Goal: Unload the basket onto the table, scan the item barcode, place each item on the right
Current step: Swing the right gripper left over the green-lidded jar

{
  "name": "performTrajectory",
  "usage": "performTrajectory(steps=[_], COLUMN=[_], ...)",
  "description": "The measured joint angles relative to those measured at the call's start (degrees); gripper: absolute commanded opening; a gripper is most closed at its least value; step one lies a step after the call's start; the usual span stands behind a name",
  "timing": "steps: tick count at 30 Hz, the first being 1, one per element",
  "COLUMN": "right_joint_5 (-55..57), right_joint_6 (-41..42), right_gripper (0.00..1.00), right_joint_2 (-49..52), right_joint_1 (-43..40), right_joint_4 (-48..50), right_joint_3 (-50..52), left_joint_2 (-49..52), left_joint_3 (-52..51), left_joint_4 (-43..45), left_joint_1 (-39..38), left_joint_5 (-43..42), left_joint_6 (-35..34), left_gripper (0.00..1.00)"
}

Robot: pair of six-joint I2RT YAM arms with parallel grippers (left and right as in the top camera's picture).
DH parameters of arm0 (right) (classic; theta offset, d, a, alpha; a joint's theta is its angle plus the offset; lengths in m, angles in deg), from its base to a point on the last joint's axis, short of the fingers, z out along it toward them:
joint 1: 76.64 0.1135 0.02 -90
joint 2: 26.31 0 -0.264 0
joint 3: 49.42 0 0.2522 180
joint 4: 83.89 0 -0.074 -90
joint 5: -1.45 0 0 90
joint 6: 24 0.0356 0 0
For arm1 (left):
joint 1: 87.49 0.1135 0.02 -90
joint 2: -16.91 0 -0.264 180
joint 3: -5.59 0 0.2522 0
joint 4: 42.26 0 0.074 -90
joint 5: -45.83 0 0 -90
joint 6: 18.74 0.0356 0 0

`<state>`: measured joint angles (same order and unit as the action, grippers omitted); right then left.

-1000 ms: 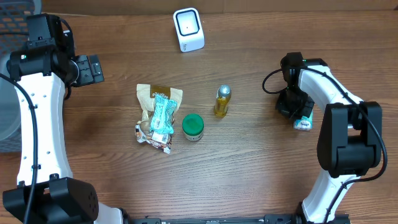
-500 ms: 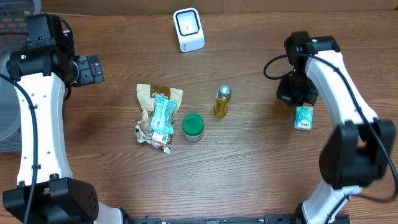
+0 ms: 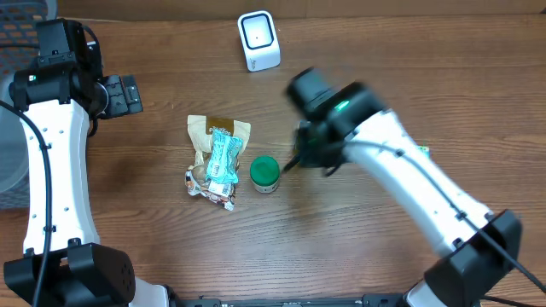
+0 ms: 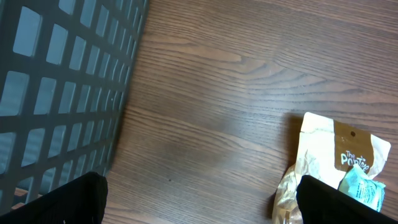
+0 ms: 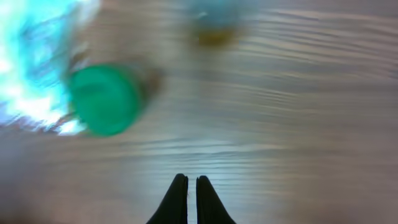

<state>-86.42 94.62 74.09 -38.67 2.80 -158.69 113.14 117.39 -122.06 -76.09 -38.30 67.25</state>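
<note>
Wooden worktop (image 3: pixel 153 256) carries the white barcode scanner (image 3: pixel 258 40) at its far edge. Items to scan lie at centre: a teal packet (image 3: pixel 222 158) on a paper pouch (image 3: pixel 205 132), a green-lidded jar (image 3: pixel 264 173) just beside them. Right end effector (image 5: pixel 191 198), blurred, hangs above the worktop near the jar, fingers closed together on nothing. Left end effector (image 3: pixel 124 94) stands fully open near the dark basket (image 4: pixel 62 93), well apart from the items.

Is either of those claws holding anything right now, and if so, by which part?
Nothing is held. The right gripper is shut with nothing caught in it, and the left gripper stands wide open and empty above the table.
</note>
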Motion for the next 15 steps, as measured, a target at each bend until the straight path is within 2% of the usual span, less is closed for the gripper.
performTrajectory(steps=[2, 5, 6, 7, 8, 9, 15], right_joint_5=[-0.26, -0.35, -0.37, -0.17, 0.11, 0.39, 1.51], right_joint_6=[1.07, 1.14, 1.29, 1.62, 1.57, 1.31, 0.98], right_gripper=[0.41, 0.53, 0.65, 0.84, 0.96, 1.0, 1.0], right_joint_2=[0.0, 0.0, 0.0, 0.0, 0.02, 0.07, 0.48], right_joint_1=[4.98, 10.95, 12.57, 14.16, 15.39, 16.33, 17.88], right_joint_4=[3.96, 9.81, 11.1, 12.13, 12.68, 13.18, 13.92], right_joint_3=[0.02, 0.02, 0.02, 0.02, 0.0, 0.02, 0.0], left_joint_2=[0.0, 0.0, 0.0, 0.0, 0.0, 0.0, 0.0], left_joint_3=[0.0, 0.0, 0.0, 0.0, 0.0, 0.0, 0.0], left_joint_4=[0.0, 0.0, 0.0, 0.0, 0.0, 0.0, 0.0], left_joint_1=[0.0, 0.0, 0.0, 0.0, 0.0, 0.0, 0.0], left_joint_5=[0.0, 0.0, 0.0, 0.0, 0.0, 0.0, 0.0], left_joint_6=[0.0, 0.0, 0.0, 0.0, 0.0, 0.0, 0.0], left_gripper=[1.0, 1.0, 1.0, 0.99, 0.99, 1.0, 1.0])
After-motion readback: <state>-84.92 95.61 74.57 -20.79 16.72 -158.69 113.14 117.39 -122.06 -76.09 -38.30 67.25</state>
